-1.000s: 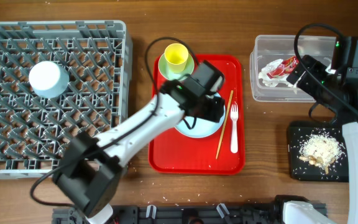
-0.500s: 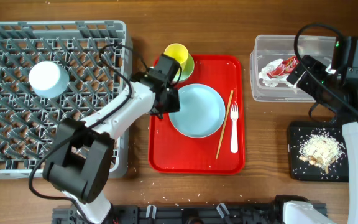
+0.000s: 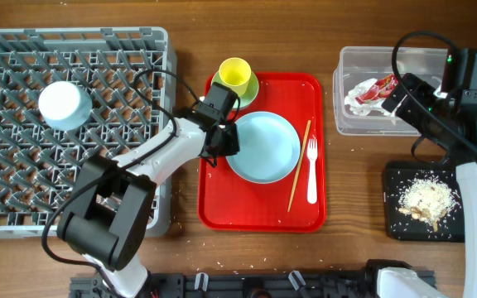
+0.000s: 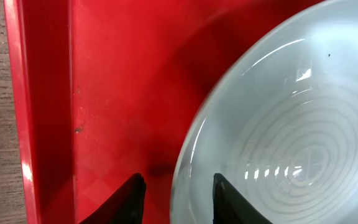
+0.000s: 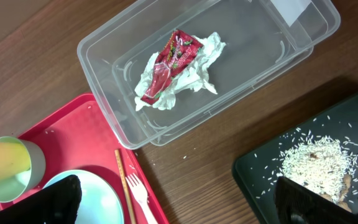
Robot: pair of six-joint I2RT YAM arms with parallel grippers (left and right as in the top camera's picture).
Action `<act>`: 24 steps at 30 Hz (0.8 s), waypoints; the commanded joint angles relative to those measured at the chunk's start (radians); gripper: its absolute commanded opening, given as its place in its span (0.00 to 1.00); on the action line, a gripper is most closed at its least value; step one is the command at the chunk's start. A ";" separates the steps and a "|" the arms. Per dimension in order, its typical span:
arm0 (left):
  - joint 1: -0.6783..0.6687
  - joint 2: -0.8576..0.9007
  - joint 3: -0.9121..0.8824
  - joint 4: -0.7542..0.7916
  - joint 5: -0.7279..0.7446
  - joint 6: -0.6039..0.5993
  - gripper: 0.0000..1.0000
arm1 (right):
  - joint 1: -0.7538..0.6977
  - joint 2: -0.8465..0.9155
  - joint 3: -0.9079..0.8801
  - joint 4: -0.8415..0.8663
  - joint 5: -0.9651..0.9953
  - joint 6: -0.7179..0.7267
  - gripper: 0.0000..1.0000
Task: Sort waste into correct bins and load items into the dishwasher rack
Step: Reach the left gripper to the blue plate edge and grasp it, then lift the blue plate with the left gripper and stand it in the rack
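Overhead: left gripper [image 3: 224, 139] has shifted off plate [image 3: 265, 149] centre to its left rim. Plate still on red serving tray [image 3: 259, 211]; bowl [image 3: 65, 105] in rack [image 3: 7, 190].
Left wrist: jaws apart, straddling rim, not clamped; plate pickup looks imminent.
Right wrist: right gripper [image 5: 179, 205] unmoved, spread wide, empty; wrapper [image 5: 169, 62] in tub [image 5: 104, 68].

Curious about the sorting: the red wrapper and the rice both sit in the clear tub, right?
No. The wrapper is in the clear tub, but the rice lies on the black tray, as the overhead view shows.
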 commanded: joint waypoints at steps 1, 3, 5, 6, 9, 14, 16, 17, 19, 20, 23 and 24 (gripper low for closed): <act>-0.005 0.040 -0.005 0.016 0.008 -0.006 0.31 | -0.003 0.008 -0.003 0.003 0.017 0.001 1.00; -0.005 0.065 -0.005 0.025 0.008 -0.005 0.26 | -0.003 0.008 -0.003 0.003 0.017 0.001 1.00; -0.005 0.065 -0.005 0.026 0.008 -0.006 0.21 | -0.003 0.008 -0.003 0.003 0.017 0.000 1.00; -0.004 0.061 -0.004 0.031 0.009 -0.006 0.09 | -0.003 0.008 -0.003 0.003 0.017 0.001 1.00; -0.004 0.029 0.010 0.014 0.012 -0.002 0.04 | -0.003 0.008 -0.003 0.003 0.017 0.001 1.00; -0.004 -0.143 0.050 -0.102 0.006 0.052 0.04 | -0.003 0.008 -0.003 0.003 0.017 0.001 1.00; -0.004 -0.205 0.050 -0.177 -0.049 0.074 0.04 | -0.003 0.008 -0.003 0.003 0.017 0.001 1.00; -0.004 -0.251 0.050 -0.227 -0.089 0.074 0.04 | -0.003 0.008 -0.003 0.003 0.017 0.001 1.00; -0.004 -0.312 0.050 -0.264 -0.122 0.075 0.04 | -0.003 0.008 -0.003 0.003 0.017 0.001 1.00; -0.004 -0.369 0.050 -0.283 -0.172 0.082 0.04 | -0.003 0.008 -0.003 0.003 0.017 0.001 1.00; 0.008 -0.539 0.050 -0.290 -0.561 0.130 0.04 | -0.003 0.008 -0.003 0.003 0.017 0.001 1.00; 0.035 -0.587 0.050 -0.260 -0.756 0.130 0.04 | -0.003 0.008 -0.003 0.003 0.017 0.001 1.00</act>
